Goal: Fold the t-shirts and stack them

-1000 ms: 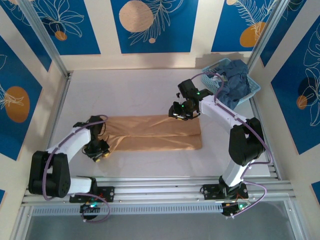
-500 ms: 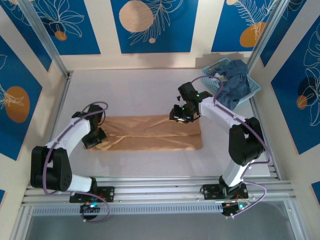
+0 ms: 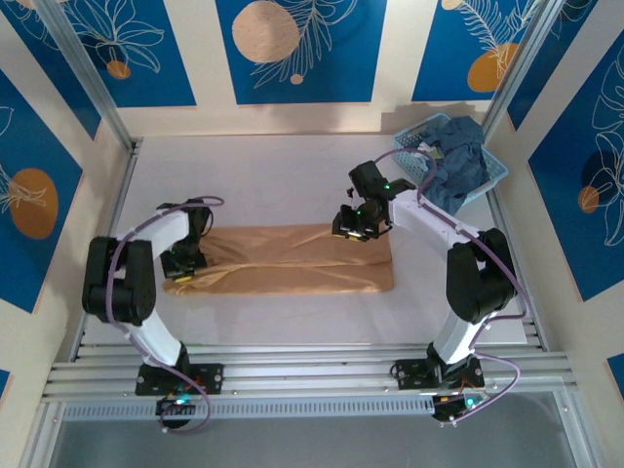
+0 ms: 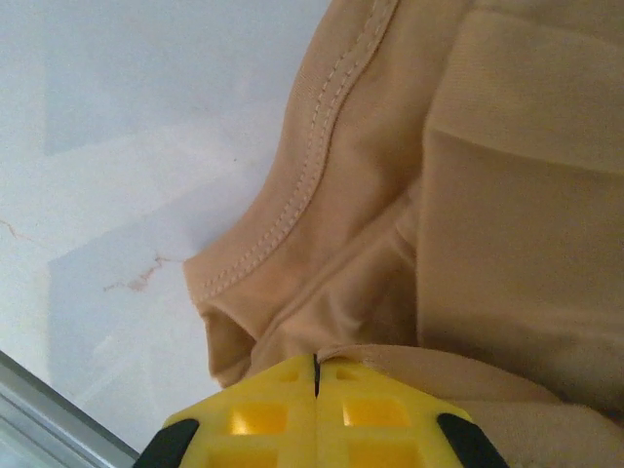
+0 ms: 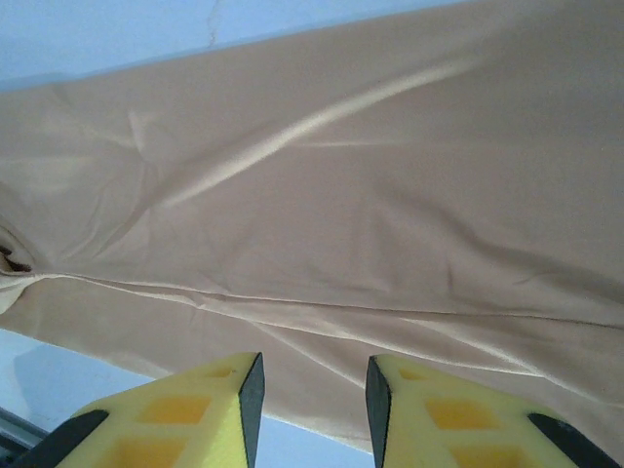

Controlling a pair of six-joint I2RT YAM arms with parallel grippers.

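While the tan t-shirt (image 3: 292,258) lies on the table (image 3: 273,175) as a long strip folded lengthwise, you are partway through folding the first shirt. My reading is that the crosswise fold comes next.

Start at the left. Your left arm rises from its base, bends at the elbow by the table's left side and reaches inward, with the wrist tipped down over the strip's left end. The left gripper (image 3: 183,268) sits on that end. In the left wrist view its yellow pads are pressed flat together, and a fold of tan cloth beside the stitched hem runs right into the seam between them. I judge that you have a pinch on the shirt there, though only a little cloth can be in it.

Moving right, the strip is fairly flat, with a few long creases. The right gripper (image 3: 353,226) hangs over the strip's far edge near its right end, on a forearm reaching in from the right and the wrist angled down. Its pads stand apart with nothing between them. They do not touch the cloth.

For the next move, you likely need to carry one end over the other with the corners aligned.

At the far right corner, the blue t-shirts (image 3: 458,156) are heaped in the basket (image 3: 495,174), not yet folded.
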